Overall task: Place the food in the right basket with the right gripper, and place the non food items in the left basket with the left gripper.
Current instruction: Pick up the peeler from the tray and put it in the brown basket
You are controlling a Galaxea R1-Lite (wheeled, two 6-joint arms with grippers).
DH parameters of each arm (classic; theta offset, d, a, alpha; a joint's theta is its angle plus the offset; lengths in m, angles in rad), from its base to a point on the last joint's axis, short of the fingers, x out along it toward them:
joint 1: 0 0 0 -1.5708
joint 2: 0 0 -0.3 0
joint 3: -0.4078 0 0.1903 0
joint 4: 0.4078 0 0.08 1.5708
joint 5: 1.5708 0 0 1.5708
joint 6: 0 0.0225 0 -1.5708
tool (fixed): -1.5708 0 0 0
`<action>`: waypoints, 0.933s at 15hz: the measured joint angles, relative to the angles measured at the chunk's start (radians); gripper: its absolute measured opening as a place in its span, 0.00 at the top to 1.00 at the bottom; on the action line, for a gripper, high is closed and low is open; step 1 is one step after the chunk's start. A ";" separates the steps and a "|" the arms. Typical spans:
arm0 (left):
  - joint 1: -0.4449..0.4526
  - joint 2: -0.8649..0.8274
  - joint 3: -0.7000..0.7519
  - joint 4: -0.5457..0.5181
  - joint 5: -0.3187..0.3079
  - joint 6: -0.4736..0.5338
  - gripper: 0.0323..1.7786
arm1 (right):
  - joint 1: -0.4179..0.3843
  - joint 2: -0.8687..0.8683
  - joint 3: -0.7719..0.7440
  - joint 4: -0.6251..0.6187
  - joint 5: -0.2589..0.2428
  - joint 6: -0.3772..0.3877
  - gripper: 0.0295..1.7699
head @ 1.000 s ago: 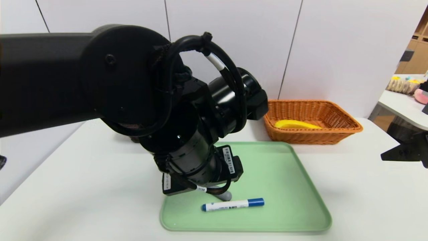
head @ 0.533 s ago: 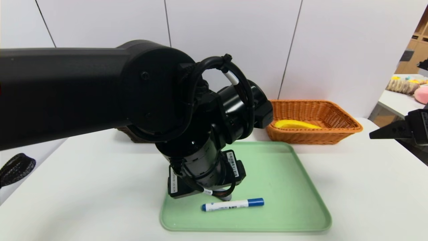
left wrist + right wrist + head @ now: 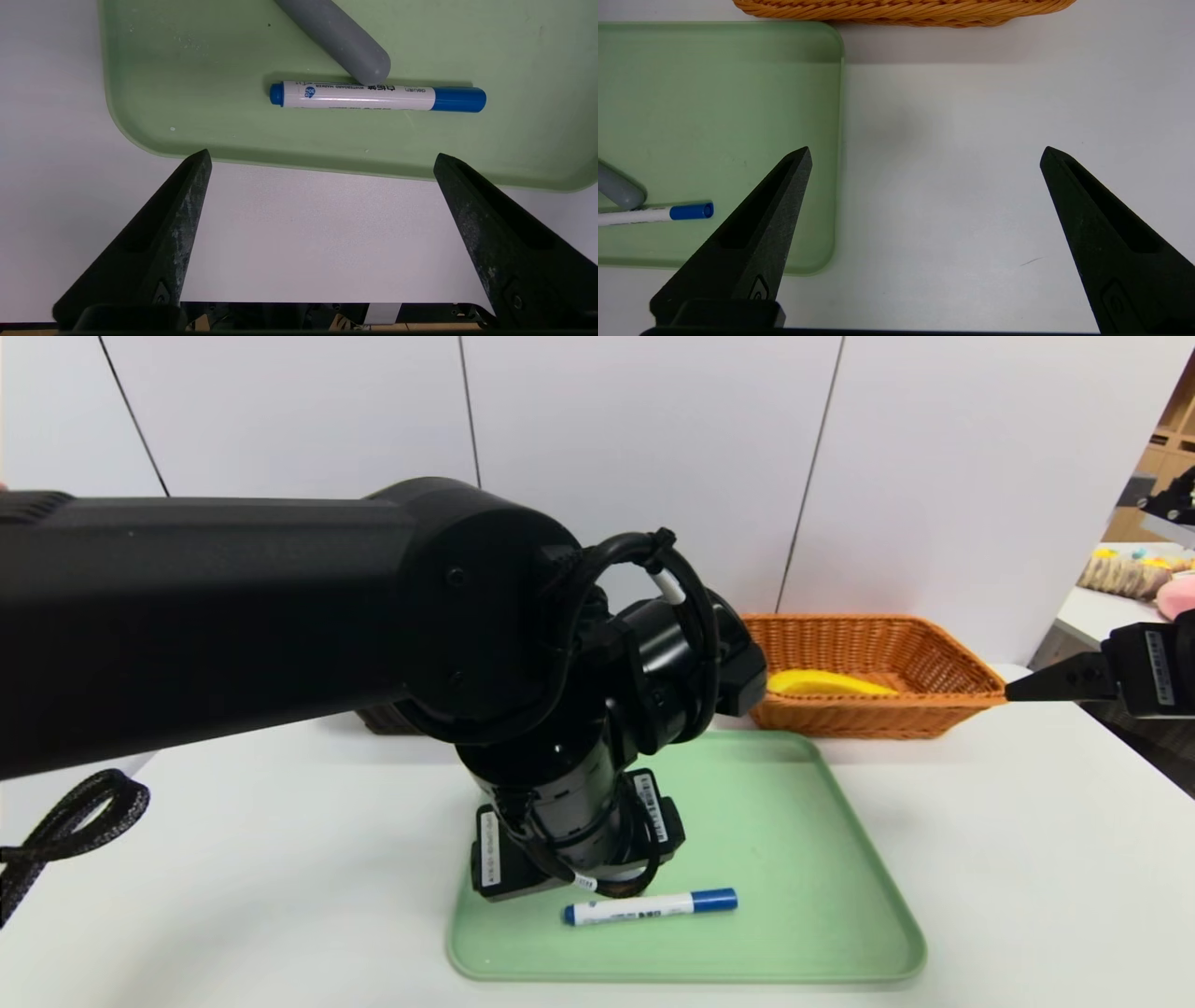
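A blue-and-white marker (image 3: 355,95) lies near the front of the green tray (image 3: 187,70), and the rounded end of a grey stick-shaped item (image 3: 336,37) touches it. My left gripper (image 3: 322,157) hangs open over the tray's front rim and bare table, just short of the marker. In the head view its wrist (image 3: 569,840) stands right behind the marker (image 3: 651,906). The right basket (image 3: 962,677), orange wicker, holds a yellow banana (image 3: 826,683). My right gripper (image 3: 927,150) is open and empty above the table beside the tray. The arm hides nearly all of the left basket (image 3: 378,719).
My left arm (image 3: 233,616) spans the left half of the head view and covers the table behind it. A black braided cable (image 3: 65,821) loops at the left edge. Another table with soft toys (image 3: 1134,574) stands far right.
My left arm has come slightly lower over the tray, its wrist now covering the grey item in the head view. The right gripper has risen and come inward toward the right basket.
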 joint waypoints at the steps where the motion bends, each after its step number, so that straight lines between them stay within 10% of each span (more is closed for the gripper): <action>1: 0.000 0.006 0.000 0.001 -0.001 -0.015 0.05 | -0.003 -0.001 0.002 0.000 0.000 0.000 0.04; 14: 0.068 0.121 -0.071 0.000 -0.034 -0.153 0.05 | -0.064 -0.107 0.034 -0.001 0.055 -0.043 0.04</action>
